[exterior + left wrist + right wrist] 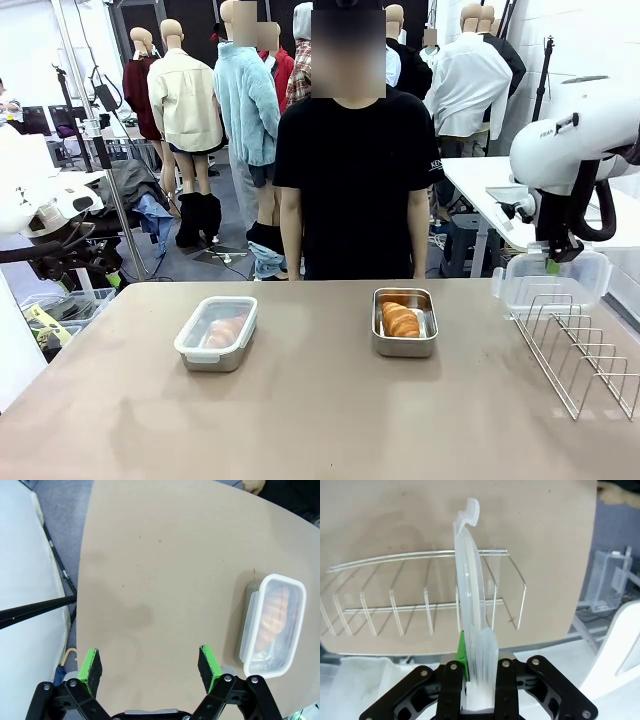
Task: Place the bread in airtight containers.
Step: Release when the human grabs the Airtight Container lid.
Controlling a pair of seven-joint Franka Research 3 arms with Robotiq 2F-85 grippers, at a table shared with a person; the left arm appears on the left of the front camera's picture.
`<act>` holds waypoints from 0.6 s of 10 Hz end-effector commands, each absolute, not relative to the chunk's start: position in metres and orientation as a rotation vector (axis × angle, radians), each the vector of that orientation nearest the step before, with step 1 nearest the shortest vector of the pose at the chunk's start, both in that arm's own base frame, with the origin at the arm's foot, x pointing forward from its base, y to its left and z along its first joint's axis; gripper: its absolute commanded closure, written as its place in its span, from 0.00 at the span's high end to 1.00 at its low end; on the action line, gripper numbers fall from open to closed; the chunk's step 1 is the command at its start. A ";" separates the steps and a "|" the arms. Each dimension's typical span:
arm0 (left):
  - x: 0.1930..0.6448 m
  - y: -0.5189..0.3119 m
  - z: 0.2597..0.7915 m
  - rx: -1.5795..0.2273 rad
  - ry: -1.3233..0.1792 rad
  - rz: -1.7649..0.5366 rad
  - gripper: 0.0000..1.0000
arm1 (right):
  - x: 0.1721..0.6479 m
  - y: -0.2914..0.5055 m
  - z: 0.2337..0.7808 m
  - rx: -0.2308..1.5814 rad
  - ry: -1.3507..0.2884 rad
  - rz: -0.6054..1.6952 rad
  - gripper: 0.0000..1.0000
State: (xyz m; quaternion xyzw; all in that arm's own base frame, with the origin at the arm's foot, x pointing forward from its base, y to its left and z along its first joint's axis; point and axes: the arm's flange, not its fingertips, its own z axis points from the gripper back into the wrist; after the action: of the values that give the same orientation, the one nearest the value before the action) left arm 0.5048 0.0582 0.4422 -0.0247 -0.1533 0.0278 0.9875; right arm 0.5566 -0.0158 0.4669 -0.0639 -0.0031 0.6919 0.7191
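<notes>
Right gripper (pixel 476 680) clenched on clear lid (pixel 470 595), held edge-on over rack (pixel 410 595). Thin edge grip: lid may twist or snag rack wires. Open tin (pixel 405 322) with croissant (pixel 400 320) awaits it mid-table. Left gripper (pixel 150 667) released, over bare table (pixel 160 570), near lidded tin (pixel 272 625).

Robotics laboratory or test hall, not a home or kitchen. Evidenced by a plain tan work table (pixel 300 400) with white robot arms (pixel 565 150) mounted at either side, further white tables (pixel 480 180) behind, camera stands and tripods (pixel 75 90) on a grey floor (pixel 200 265), loose cables, and clutter of black equipment (pixel 60 255) at the left edge. Bright even overhead lighting and bare white walls (pixel 580 40), consistent with an institutional workspace staffed by a person (pixel 350 180) standing at the far side.
</notes>
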 end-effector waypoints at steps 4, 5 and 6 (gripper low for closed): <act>0.504 0.058 0.444 -0.029 -0.297 0.072 1.00 | 0.528 0.037 0.631 -0.094 -0.241 1.338 0.00; 0.504 0.058 0.444 -0.029 -0.297 0.072 1.00 | 0.542 0.049 0.651 -0.088 -0.297 1.310 0.00; 0.504 0.058 0.444 -0.029 -0.297 0.072 1.00 | 0.560 0.056 0.662 -0.031 -0.346 1.210 0.00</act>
State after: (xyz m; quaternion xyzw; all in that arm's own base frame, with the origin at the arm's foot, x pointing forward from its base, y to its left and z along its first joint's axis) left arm 0.5048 0.0581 0.4424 -0.0247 -0.1535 0.0278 0.9875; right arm 0.5254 0.0510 0.6684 -0.0331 -0.1375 0.5982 0.7888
